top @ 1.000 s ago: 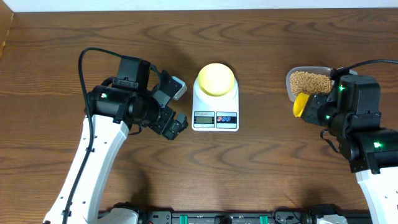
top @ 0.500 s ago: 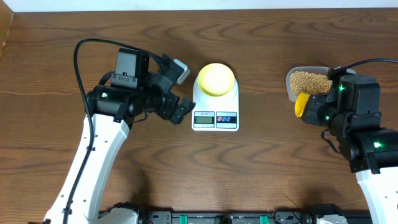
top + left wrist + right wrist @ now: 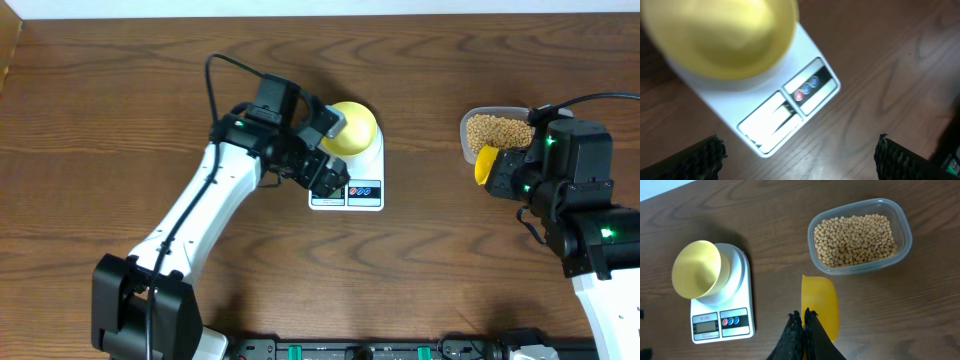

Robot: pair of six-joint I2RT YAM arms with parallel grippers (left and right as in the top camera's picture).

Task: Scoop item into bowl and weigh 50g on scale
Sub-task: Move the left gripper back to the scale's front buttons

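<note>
The pale-yellow bowl sits on the round platform of the white scale; both also show in the left wrist view, bowl and scale, and in the right wrist view, bowl and scale. The bowl looks empty. My left gripper is wide open and hovers over the scale's front left, by the display. The tan beans fill a clear tub. My right gripper is shut on the handle of a yellow scoop, which is empty and just in front of the tub.
The dark wooden table carries only the scale and the tub. The left arm stretches diagonally from the front left to the scale. The right arm's body stands at the right edge.
My left arm has swung right and forward, bringing its open gripper from the table left of the scale to over the scale's display. The right gripper and scoop have stayed still.
</note>
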